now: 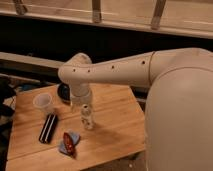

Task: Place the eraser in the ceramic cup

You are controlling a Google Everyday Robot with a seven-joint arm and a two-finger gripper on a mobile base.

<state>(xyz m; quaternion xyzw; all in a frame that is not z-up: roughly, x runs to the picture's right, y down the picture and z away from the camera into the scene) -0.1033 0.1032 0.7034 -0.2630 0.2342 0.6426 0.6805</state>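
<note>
Scene: I am looking down at a wooden table point(117, 127) in the lower left of the frame. My robot's pale arm point(115, 70) reaches in from the right edge.
Gripper: the gripper point(80, 103) hangs below the arm's bend at centre left, over the upper part of the table. I cannot tell whether it is open or closed (the wrist casing hides it).
Eraser: the eraser point(48, 128) lies flat on the table at left, black with a pale stripe, not held.
Direction: the eraser is down and to the left of the gripper, clearly apart from it.
Long axis: it runs almost top to bottom in the frame, with the upper end leaning slightly right.
Cup: the cup point(43, 102) stands upright just above the eraser's upper end, and left of the gripper.
Nearer arm: there is only one.
Next move, my judgement: go down and left, and grip across the eraser's short width.
In the way: a white bottle point(87, 117) stands upright just below and right of the gripper.
Counts: one eraser, one cup, one bottle, one red-and-blue object point(69, 142) at lower left, one dark round thing point(63, 92) beside the cup.
</note>
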